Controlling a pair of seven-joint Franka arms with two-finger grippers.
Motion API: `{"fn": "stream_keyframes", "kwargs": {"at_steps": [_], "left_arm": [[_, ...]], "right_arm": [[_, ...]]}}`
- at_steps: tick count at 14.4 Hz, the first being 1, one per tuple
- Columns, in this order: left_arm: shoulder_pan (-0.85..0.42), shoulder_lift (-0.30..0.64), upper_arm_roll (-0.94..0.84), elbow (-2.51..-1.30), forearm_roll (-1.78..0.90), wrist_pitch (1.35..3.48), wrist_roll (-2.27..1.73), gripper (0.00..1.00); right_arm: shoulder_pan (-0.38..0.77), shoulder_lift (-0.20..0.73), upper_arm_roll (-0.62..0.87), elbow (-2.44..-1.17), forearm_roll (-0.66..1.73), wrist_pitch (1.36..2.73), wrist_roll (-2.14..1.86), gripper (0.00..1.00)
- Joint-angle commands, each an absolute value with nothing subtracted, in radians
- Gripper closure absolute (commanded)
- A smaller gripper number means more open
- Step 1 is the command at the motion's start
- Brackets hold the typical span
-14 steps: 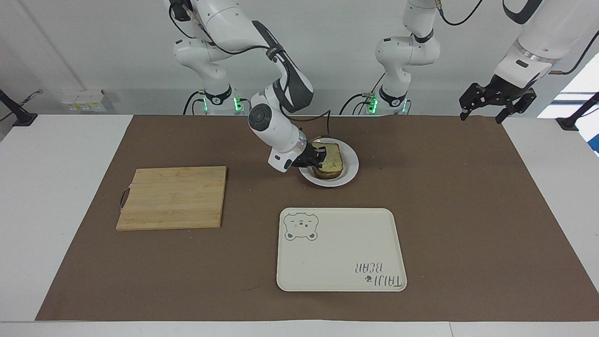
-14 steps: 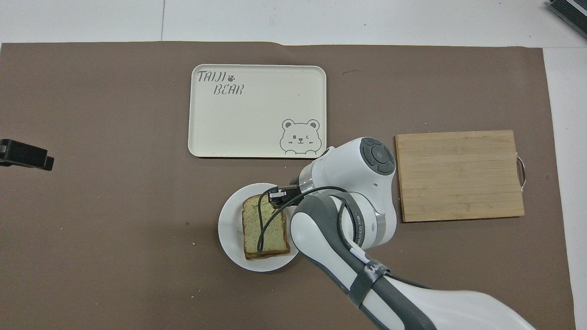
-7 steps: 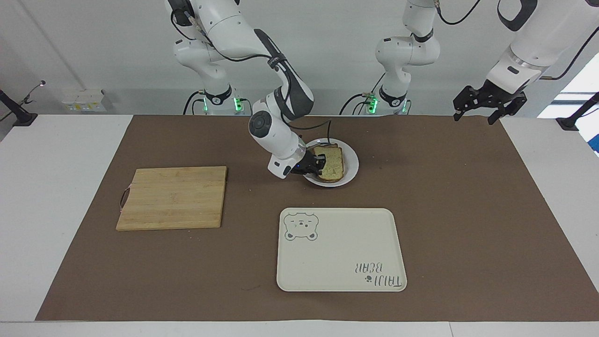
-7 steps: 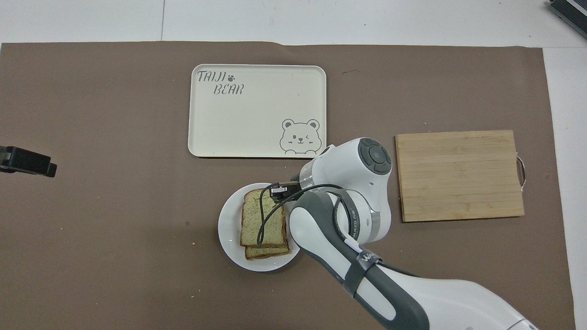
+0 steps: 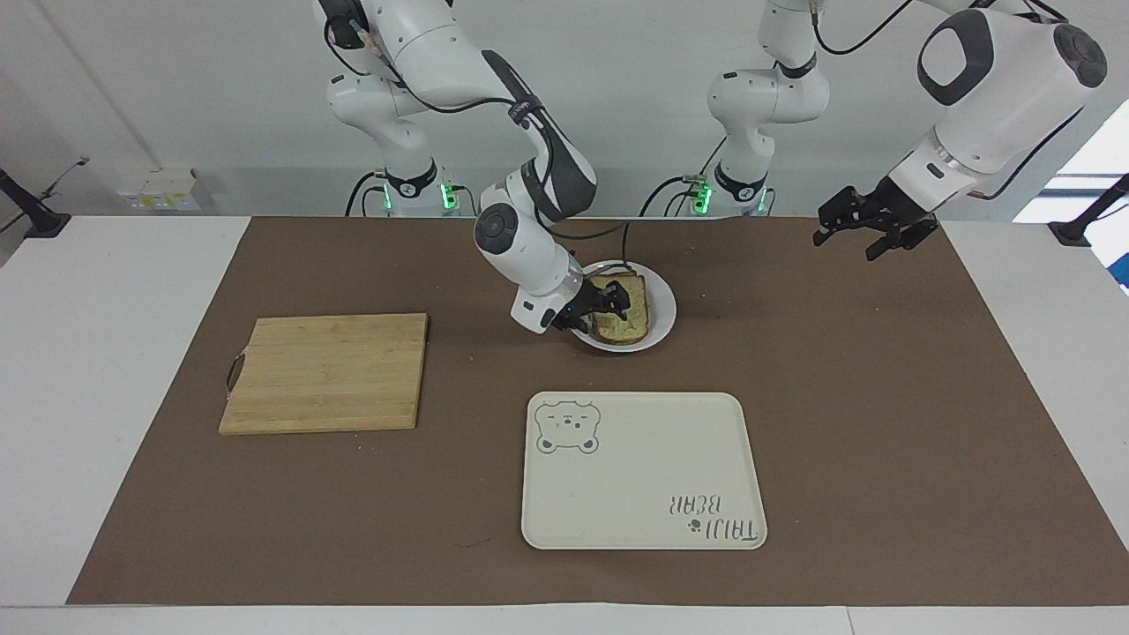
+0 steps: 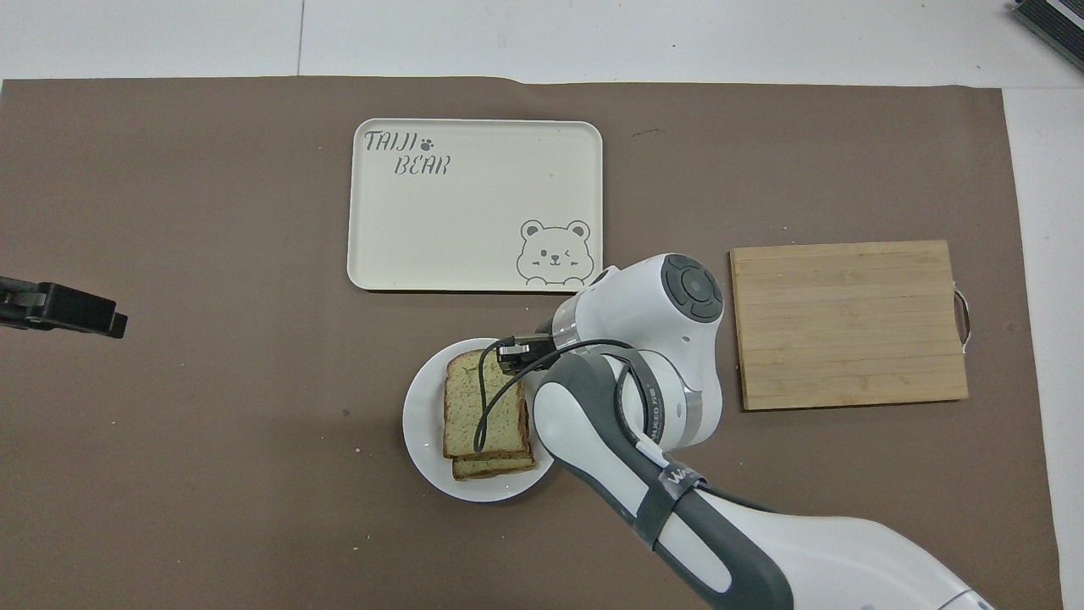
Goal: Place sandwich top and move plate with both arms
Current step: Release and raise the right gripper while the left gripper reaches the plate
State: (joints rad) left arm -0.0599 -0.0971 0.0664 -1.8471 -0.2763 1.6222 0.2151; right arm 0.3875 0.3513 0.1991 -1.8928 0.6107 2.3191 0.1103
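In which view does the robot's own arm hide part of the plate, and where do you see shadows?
Overhead view: the right arm covers one edge of the plate. Facing view: soft shadow on the brown mat under the cutting board and beside the tray.

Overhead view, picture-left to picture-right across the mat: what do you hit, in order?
left gripper → tray → plate → sandwich top → right gripper → cutting board. The tray and plate spans overlap; the order goes by their picture-left edges.
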Motion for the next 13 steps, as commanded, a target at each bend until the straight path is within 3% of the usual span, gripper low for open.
{"fn": "stream_keyframes", "kwargs": {"at_steps": [1,13], "left_arm": [[-0.04,-0.15,0.066,-1.954,-0.366,1.69,0.253,0.0],[-0.081,-0.144,0.06,-2.288,-0.673,1.97,0.401,0.0]], "right_arm": [[0.379,0.33,0.19,-1.89,0.614,2.324,0.095,0.0],[0.204,0.183,0.189,-1.885,0.181,2.241,0.09,0.0]]}}
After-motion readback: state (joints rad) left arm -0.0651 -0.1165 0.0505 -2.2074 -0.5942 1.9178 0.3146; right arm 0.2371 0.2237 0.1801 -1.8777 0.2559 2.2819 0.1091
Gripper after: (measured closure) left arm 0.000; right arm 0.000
